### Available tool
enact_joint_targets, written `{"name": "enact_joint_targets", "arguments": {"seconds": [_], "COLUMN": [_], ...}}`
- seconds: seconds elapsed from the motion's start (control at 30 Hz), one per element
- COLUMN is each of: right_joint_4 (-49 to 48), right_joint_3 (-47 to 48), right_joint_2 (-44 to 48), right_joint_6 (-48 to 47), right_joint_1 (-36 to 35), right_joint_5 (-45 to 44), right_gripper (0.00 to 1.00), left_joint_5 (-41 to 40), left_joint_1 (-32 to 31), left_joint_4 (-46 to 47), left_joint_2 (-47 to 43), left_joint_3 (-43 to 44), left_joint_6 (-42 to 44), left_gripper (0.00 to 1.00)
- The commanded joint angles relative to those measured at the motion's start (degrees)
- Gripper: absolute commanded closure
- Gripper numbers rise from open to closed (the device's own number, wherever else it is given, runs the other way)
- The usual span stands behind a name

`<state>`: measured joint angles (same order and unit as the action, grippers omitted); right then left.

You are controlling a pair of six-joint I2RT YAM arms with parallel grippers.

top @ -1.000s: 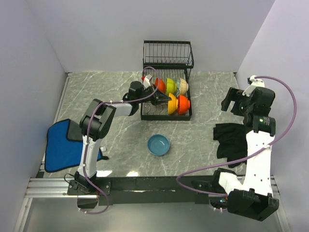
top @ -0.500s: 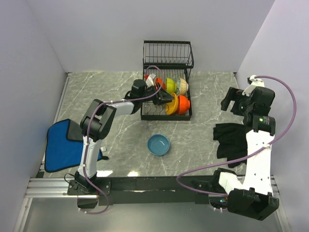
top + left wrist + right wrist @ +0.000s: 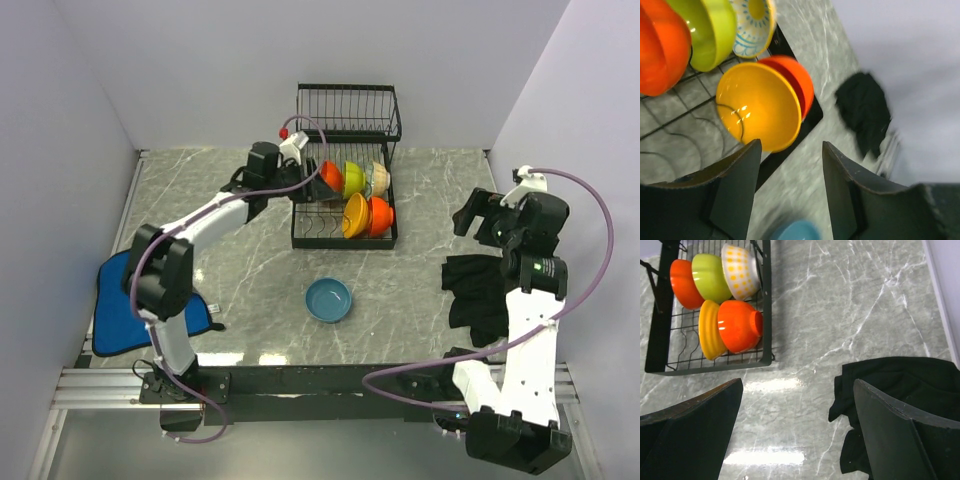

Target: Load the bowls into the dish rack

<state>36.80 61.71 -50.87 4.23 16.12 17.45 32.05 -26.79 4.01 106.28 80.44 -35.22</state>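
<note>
- Currently 5 of the bowls stand on edge in the lower tier of the dish rack [image 3: 343,243].
- Its far row holds a red-orange bowl [image 3: 331,176], a lime green bowl [image 3: 353,178] and a cream patterned bowl [image 3: 379,178], side by side.
- Its near row holds an orange bowl [image 3: 353,215] and a second red-orange bowl [image 3: 379,215], nested against each other.
- The blue bowl [image 3: 328,300] sits upright on the marble table [image 3: 230,290], in front of the rack and apart from it.
- The left gripper [image 3: 791,142] hovers at the rack's left side, near the far red-orange bowl.
- Its jaws are spread wide with nothing between them, and the wrist view shows the orange bowl just past the fingertips.
- The right gripper [image 3: 798,380] hangs over the table's right side, well apart from the rack, its jaws also wide apart and empty.
- A black cloth [image 3: 478,290] lies crumpled on the table beside the right arm.
- A blue cloth [image 3: 120,300] lies at the table's left edge, near the left arm's base.
</note>
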Motion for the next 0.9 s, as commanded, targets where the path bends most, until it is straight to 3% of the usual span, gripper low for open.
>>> {"name": "enact_joint_targets", "arguments": {"seconds": [0.0,0.03,0.07,0.17,0.37,0.6,0.87], "right_joint_4": [-2.87,-3.13,-3.48,-4.27,-4.28,-2.87,-1.2], "right_joint_3": [-1.68,-2.55,-3.17,-5.46,-9.33,-10.74,-9.95], "right_joint_2": [3.84,4.46,5.07,7.89,14.21,18.96,20.9], "right_joint_6": [0.87,0.87,1.13,2.18,2.98,3.59,3.24], "right_joint_1": [-0.39,-0.39,-0.39,-0.39,-0.47,-0.47,-0.47], "right_joint_5": [2.23,2.58,2.85,2.85,3.55,3.2,3.38], "right_gripper": [0.0,0.0,0.0,0.0,0.0,0.0,0.0], "left_joint_5": [11.08,13.8,14.96,13.93,4.19,-5.4,-10.6], "left_joint_1": [-0.55,-0.72,-0.99,-3.35,-13.63,-25.67,-30.95], "left_joint_4": [-10.14,-16.6,-20.23,-33.13,-41.63,-36.28,-27.74], "left_joint_2": [-9.31,-10.73,-12.05,-16.71,-25.93,-29.99,-25.61], "left_joint_3": [-4.58,-5.2,-5.73,-7.58,-16.8,-26.21,-27.36], "left_joint_6": [25.51,30.43,41.18,58.35,79.39,82.07,79.96], "left_gripper": [0.42,0.42,0.41,0.41,0.42,0.41,0.41]}}
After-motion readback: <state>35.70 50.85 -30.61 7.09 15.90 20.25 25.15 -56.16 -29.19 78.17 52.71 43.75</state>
